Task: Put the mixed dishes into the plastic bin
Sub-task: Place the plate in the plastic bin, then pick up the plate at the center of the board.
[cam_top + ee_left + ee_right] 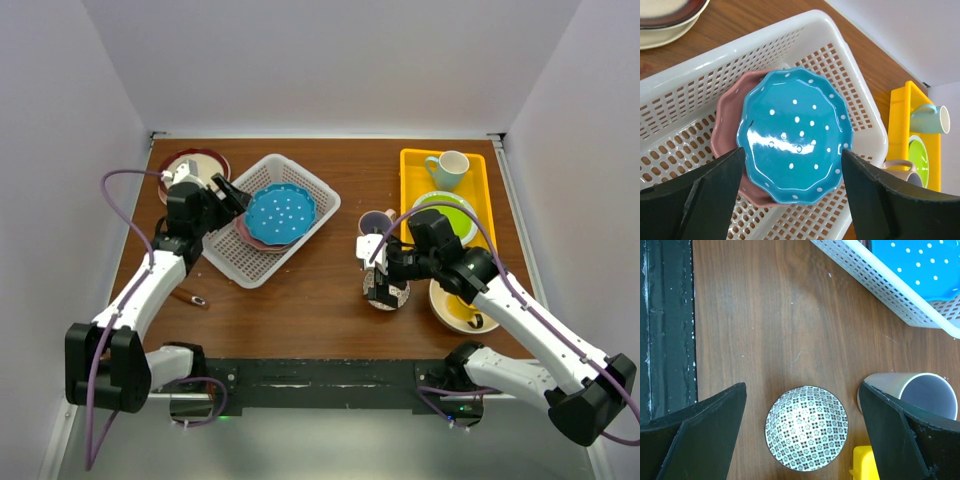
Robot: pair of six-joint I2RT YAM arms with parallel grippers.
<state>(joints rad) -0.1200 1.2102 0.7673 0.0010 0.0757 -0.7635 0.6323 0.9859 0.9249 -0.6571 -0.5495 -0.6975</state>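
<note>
The white plastic bin stands at the back left. In it a blue dotted plate lies on a pink plate. My left gripper is open and empty just above the bin's left side; in the left wrist view its fingers flank the blue plate. My right gripper is open and empty above the small patterned bowl, which sits on the table between its fingers. A beige mug stands beside the bowl.
A pink-and-cream plate sits to the left of the bin. The yellow tray at the back right holds a teal mug and a green plate. A large cream bowl is under the right arm. A small brown object lies front left.
</note>
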